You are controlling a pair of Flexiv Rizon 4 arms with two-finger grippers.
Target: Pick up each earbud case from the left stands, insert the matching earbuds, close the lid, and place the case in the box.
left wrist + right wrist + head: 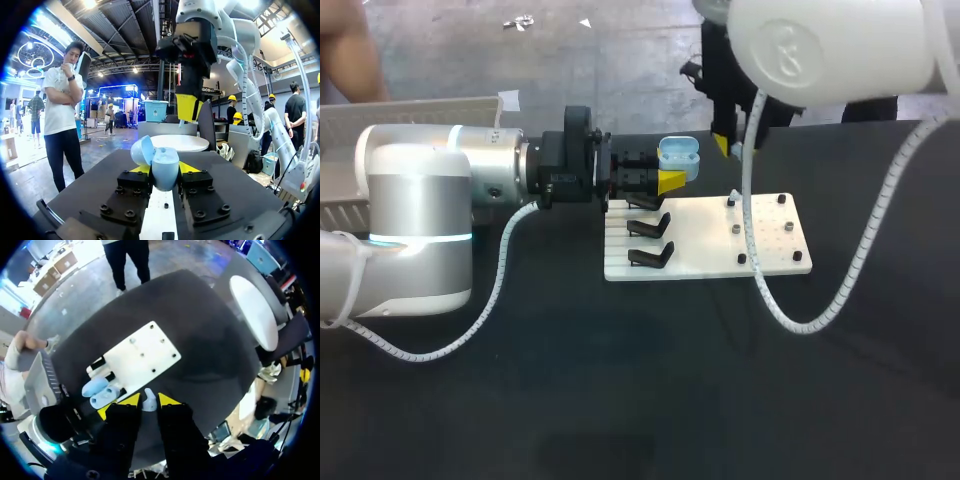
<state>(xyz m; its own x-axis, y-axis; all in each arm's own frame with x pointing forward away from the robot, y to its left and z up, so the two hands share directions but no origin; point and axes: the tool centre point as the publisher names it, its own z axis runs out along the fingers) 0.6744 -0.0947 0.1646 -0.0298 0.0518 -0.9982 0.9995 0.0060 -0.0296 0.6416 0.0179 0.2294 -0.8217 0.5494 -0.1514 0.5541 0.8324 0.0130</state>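
Note:
A light blue earbud case [678,156] with its lid swung open is held above the white stand board [770,240]; my left gripper [670,174] is shut on it from two sides. In the left wrist view the case [163,161] sits between the yellow tips of that gripper [165,173]. My right gripper [724,143] hangs just right of and above the case, seen ahead as the right gripper [190,107] pointing down. In its own view the right gripper [149,402] is shut on a small pale blue earbud [149,398], with the case [101,391] below and beside it.
Three empty black stands [650,225] [651,255] sit on the board's left part, and several small pegs [736,229] on its right part. A white slatted box [410,115] stands at the table's back left. Black tabletop [650,390] spreads in front.

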